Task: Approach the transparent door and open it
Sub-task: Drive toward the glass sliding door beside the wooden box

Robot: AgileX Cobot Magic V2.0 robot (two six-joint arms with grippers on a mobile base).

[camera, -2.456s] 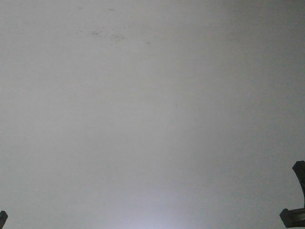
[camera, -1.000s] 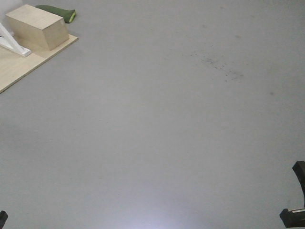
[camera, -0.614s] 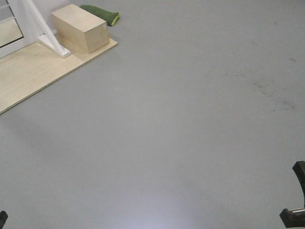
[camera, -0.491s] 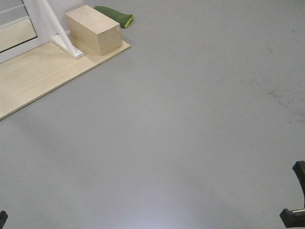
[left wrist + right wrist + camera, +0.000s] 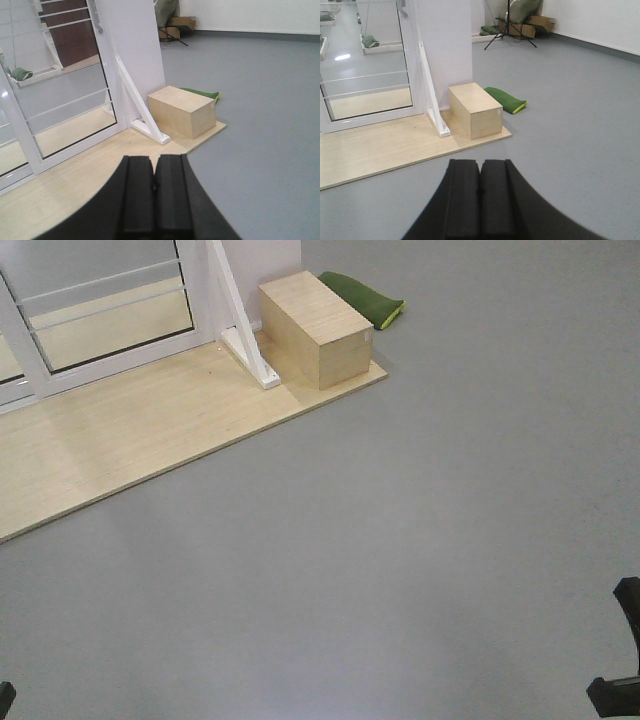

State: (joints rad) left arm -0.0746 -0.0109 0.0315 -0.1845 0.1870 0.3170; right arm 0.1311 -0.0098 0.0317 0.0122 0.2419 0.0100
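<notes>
**Door is up ahead on your left, both tools clenched empty**

Front view: you see the transparent door (image 5: 110, 325) at the top left, its glass crossed by thin white bars. It stands at the back of a pale wooden surface (image 5: 130, 445) that lies on the grey floor (image 5: 420, 540). Just right of the door rises the white post (image 5: 222, 280) with its slanted brace (image 5: 245, 345). A wooden box (image 5: 315, 330) sits on the surface beside the brace foot, and a green cushion (image 5: 365, 298) lies on the floor behind the box. Only dark bits of the robot show at the bottom corners, so you cannot judge either tool from here.

Left wrist view: the left tool (image 5: 154, 192) fills the lower middle, its two black fingers pressed together with nothing between them. The door (image 5: 70, 112) is ahead and to the left, well apart from the tool. A grey handle (image 5: 99, 22) shows high on its right stile, next to the post. The box (image 5: 182, 110) sits to the right of the brace.

Right wrist view: the right tool (image 5: 480, 195) is likewise clenched on nothing. The door (image 5: 367, 92) stands far to the upper left, and the box (image 5: 475, 110) and cushion (image 5: 505, 100) lie almost straight ahead. A tripod (image 5: 509, 22) and cardboard boxes (image 5: 535, 22) stand by the far wall.
</notes>
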